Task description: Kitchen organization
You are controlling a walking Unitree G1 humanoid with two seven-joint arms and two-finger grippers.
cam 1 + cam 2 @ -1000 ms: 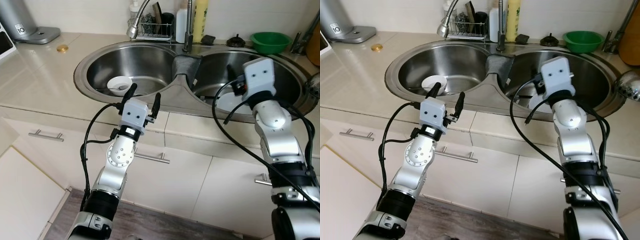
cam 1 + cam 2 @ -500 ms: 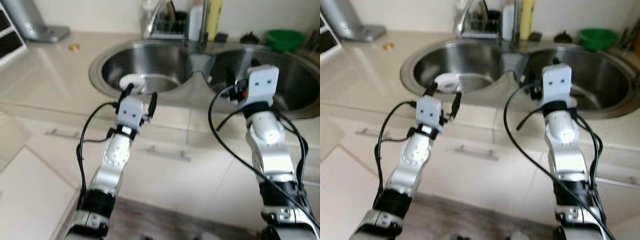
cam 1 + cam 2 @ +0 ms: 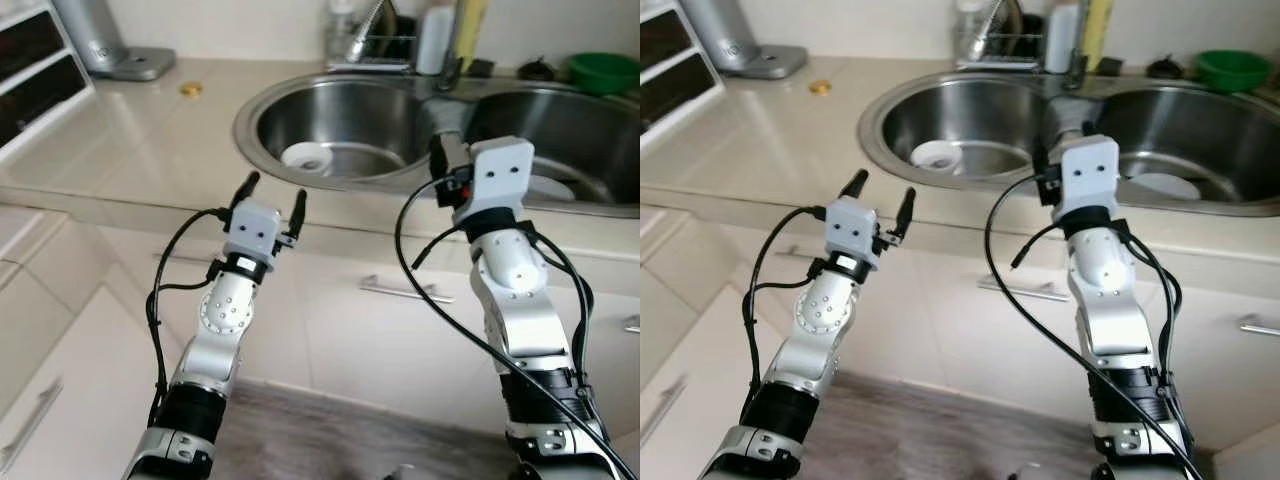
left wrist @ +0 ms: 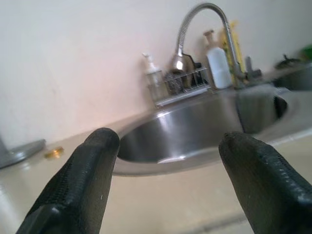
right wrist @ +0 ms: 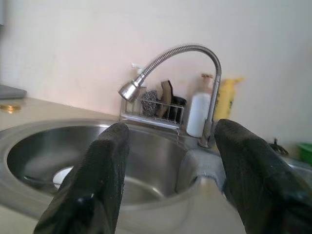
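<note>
Left eye view: white bowl (image 3: pixel 307 156) inside sink (image 3: pixel 262 110), faucet (image 5: pixel 170 56) behind.

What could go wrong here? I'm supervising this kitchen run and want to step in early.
1. The right claw sits open just at the steel double sink's front rim; reaching forward may knock it against the rim.
2. The round white dish lies low in the left basin, so reaching it may be an awkward stretch.
3. Loose black cables loop off the right arm and might snag on the cabinet handle.
</note>
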